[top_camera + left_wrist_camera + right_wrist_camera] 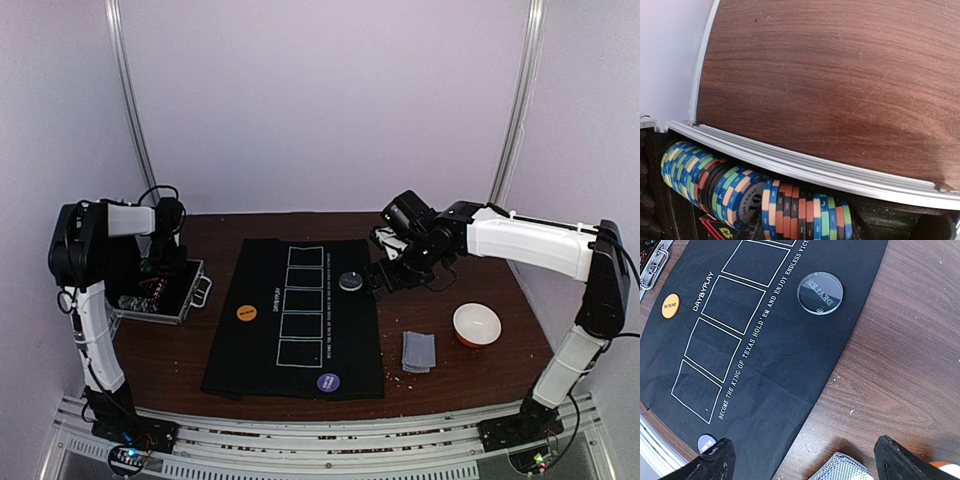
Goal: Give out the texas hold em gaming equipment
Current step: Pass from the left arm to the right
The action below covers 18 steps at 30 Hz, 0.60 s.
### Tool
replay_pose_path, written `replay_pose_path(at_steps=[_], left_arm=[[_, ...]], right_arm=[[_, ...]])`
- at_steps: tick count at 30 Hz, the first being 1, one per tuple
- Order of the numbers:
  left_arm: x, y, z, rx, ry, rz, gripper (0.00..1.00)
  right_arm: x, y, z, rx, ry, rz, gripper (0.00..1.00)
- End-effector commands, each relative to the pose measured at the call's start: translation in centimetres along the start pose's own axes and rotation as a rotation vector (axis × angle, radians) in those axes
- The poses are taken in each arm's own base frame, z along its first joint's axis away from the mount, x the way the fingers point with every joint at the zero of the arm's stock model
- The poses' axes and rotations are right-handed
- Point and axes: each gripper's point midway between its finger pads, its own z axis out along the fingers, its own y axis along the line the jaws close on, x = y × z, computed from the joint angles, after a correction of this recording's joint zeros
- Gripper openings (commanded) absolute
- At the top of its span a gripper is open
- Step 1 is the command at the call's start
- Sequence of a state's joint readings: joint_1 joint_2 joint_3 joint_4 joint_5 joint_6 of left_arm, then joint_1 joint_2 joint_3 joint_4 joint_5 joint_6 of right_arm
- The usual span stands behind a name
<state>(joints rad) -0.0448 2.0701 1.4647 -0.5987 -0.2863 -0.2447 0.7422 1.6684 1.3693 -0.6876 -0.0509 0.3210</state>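
On the brown table (pixel 500 375), the card deck (pixel 418 351) lay nearest the right claw (pixel 804 441), just toward the near edge from it, whose fingers stood wide apart. The left claw (pixel 160 272) (grip impossible to tell) hung over the chips (pixel 740 195) in their case (pixel 195 290).

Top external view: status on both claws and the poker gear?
Right claw open, empty, by black fabric mat's edge. Left claw at open metal case of striped round poker chips, state unclear. Nothing blocking.
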Motion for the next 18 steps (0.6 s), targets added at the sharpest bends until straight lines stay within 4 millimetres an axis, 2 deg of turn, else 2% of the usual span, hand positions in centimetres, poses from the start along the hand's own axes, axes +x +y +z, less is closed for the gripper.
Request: replay_pose_path(at_steps=[1,7,11,13,15,18], left_arm=[[-2.5,0.6,-3.4,0.038,-0.104,-0.034,0.0],[-4.1,0.9,-8.2,0.101,-0.179,-0.074,0.0],[-4.4,-0.5,-13.1,0.249,-0.221,-0.101,0.0],[-3.9,-2.9,-16.2,0.381,-0.24,-0.091,0.0],[-2.7,-6.4,-19.9,0.547,-0.252,-0.062,0.0],[-0.1,-12.2,-26.1,0.828,-0.229,0.002,0.0]], right_arm=[[-0.3,0.3,-0.6,-0.01,0.0,0.006,1.0],[-1.7,0.9,-2.3,-0.038,-0.056,0.0,1.0],[-3.2,1.2,-4.1,-0.05,-0.115,-0.026,1.0],[-4.0,1.6,-5.2,-0.062,-0.149,-0.053,1.0],[-5.1,2.4,-6.6,-0.071,-0.204,-0.1,1.0],[-6.7,5.0,-8.7,-0.089,-0.296,-0.237,0.98]])
